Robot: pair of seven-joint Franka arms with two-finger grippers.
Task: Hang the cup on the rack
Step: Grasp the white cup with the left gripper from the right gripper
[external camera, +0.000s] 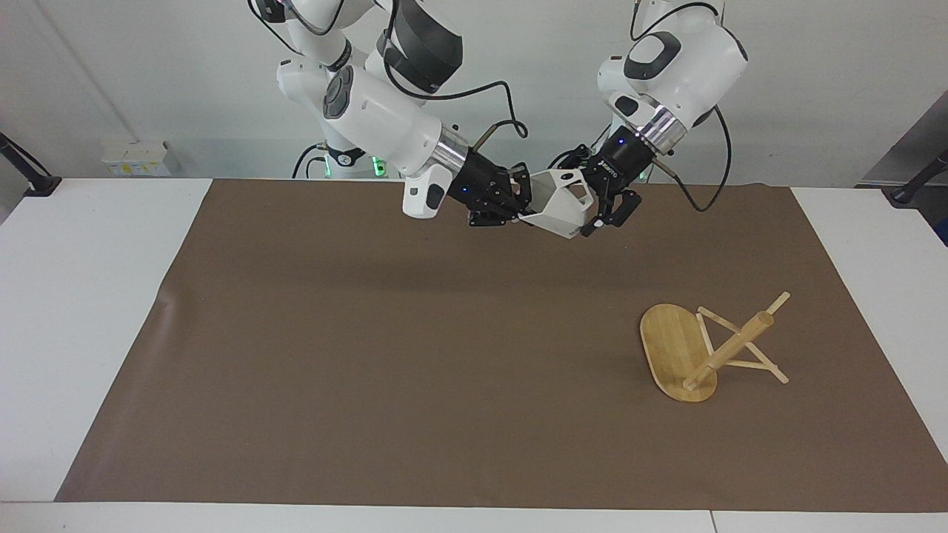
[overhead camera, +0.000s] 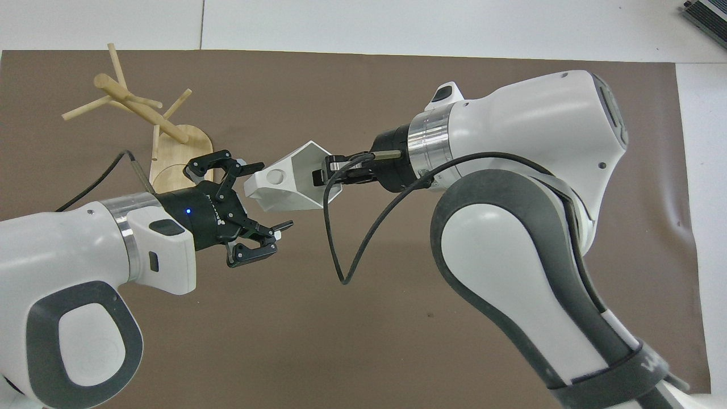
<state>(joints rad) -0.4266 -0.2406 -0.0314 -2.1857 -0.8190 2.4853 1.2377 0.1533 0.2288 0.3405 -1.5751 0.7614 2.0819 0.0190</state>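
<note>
Cup held in the air between the two end effectors

The right end effector [external camera: 518, 203] clamps the rim wall of the white cup [external camera: 561, 207], holding it tilted above the brown mat [external camera: 370, 333] on the worktop [external camera: 89, 296]. The left end effector [overhead camera: 267, 196] is spread wide around the cup's handle end, one finger on each side. The rack [external camera: 711, 348] stands on the mat toward the left arm's end, well apart from both end effectors.
</note>
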